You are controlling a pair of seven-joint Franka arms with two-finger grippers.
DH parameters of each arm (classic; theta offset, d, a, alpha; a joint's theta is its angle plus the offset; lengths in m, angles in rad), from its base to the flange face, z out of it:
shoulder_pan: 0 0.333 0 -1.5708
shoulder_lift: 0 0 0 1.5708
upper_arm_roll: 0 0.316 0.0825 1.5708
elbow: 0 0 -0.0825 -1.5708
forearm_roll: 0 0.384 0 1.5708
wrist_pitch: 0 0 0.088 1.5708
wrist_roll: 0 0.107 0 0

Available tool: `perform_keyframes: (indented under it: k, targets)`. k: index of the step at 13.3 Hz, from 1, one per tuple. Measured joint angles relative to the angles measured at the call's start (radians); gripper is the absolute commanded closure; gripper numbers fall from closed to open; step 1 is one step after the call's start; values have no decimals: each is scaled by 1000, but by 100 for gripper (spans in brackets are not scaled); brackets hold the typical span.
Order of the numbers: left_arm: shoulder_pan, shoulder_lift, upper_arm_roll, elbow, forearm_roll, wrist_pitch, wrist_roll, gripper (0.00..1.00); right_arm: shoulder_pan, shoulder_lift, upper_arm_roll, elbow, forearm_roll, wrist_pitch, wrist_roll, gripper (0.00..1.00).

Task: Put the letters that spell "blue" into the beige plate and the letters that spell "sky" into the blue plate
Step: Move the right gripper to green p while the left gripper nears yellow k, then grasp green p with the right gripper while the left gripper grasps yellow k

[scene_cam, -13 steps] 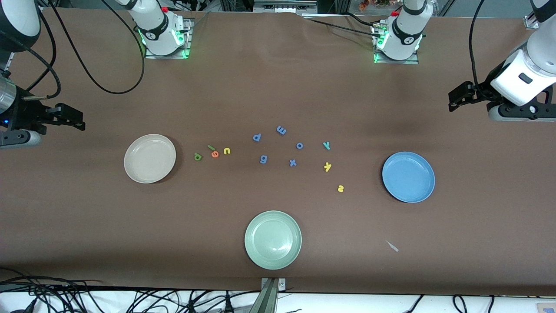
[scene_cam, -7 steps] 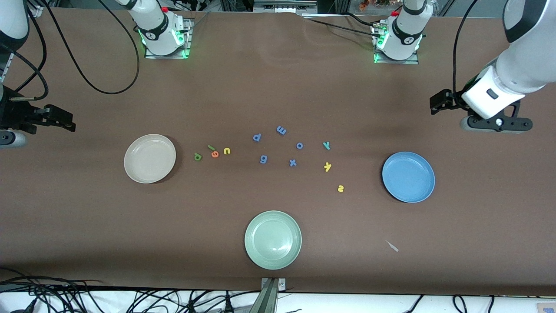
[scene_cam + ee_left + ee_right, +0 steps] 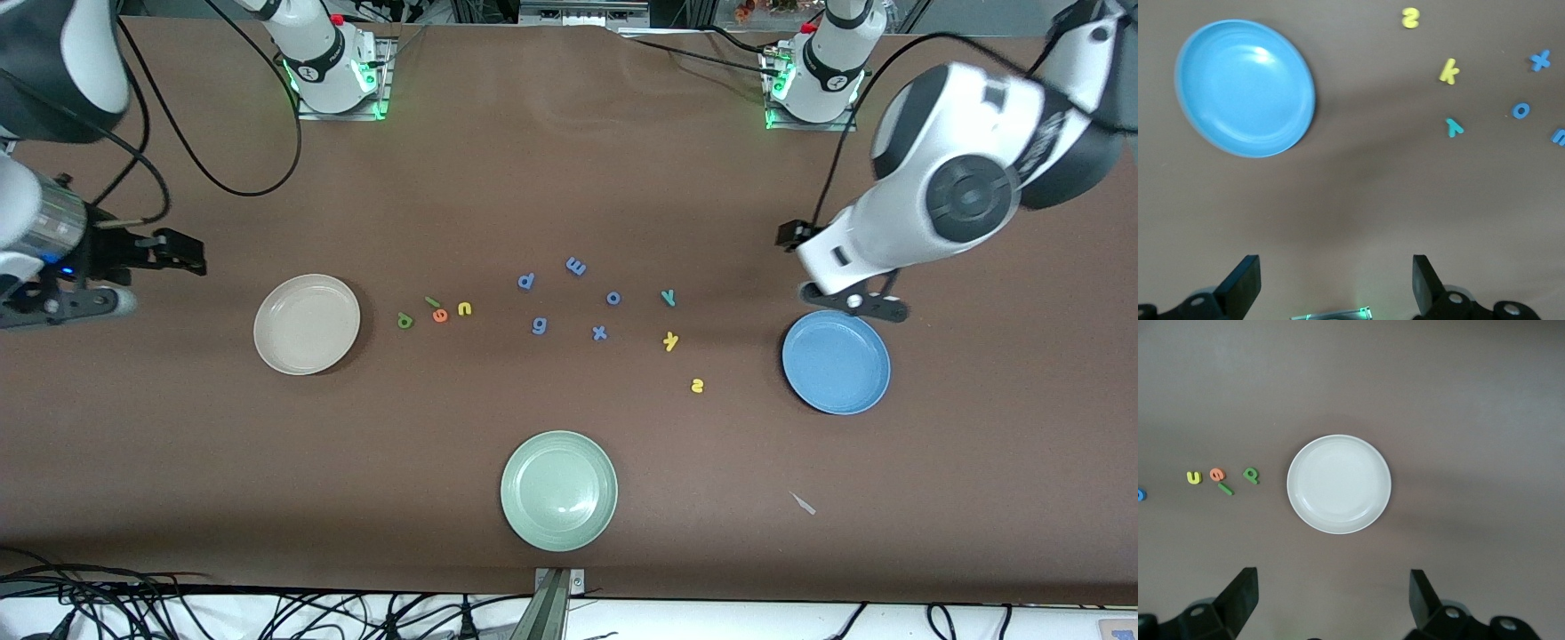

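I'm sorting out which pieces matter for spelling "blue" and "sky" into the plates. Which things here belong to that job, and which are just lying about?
Belong to the job:
- dark green b, light green l, yellow u, orange e
- yellow s, yellow k, teal y
- beige plate, blue plate

Just lying about:
- pale green plate
- five blue-purple letters

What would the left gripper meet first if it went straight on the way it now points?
Most likely bare table. The left gripper hangs open, pointing down at the brown surface beside the blue plate, with the teal y farther off. How high it hangs is unclear.
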Motion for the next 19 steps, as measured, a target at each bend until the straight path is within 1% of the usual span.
perform_keyframes:
  k: [1,3,4,5,6,7,9,10,11,12,14,16,17,19]
  targets:
    - [-22,35,-1,13,0,33,0,0,4,20,1,-1,5,3,3,0]
    - [-69,103,-2,26,0,141,0,0,9,52,1,-13,35,28,23,0]
    - [-96,142,-3,27,0,214,0,0,20,60,2,-34,44,63,47,0]
    - [-119,182,-4,27,0,284,0,0,41,58,5,-82,46,127,79,0]
    - [-142,222,-4,29,0,347,0,0,60,49,21,-153,46,218,127,0]
    - [-161,257,-5,29,0,401,0,0,71,33,55,-248,46,334,192,0]
    - [-190,317,-5,29,0,484,0,0,84,1,139,-494,37,618,367,0]
    - [-199,343,-5,28,0,514,0,0,86,-6,180,-599,27,733,451,0]
    - [-204,368,-5,25,0,551,0,0,89,-8,213,-678,2,820,532,0]
    - [-205,389,-5,18,1,594,6,0,92,-9,236,-729,-38,872,608,0]
    - [-205,426,-3,7,1,657,32,0,98,-9,251,-772,-108,902,718,0]
    - [-204,453,-1,0,1,683,39,4,101,-3,250,-777,-121,924,756,0]
    - [-204,460,-1,-4,1,686,39,14,101,9,248,-782,-121,959,768,0]
    - [-204,465,-1,-15,2,686,40,47,100,58,236,-792,-121,1047,786,0]
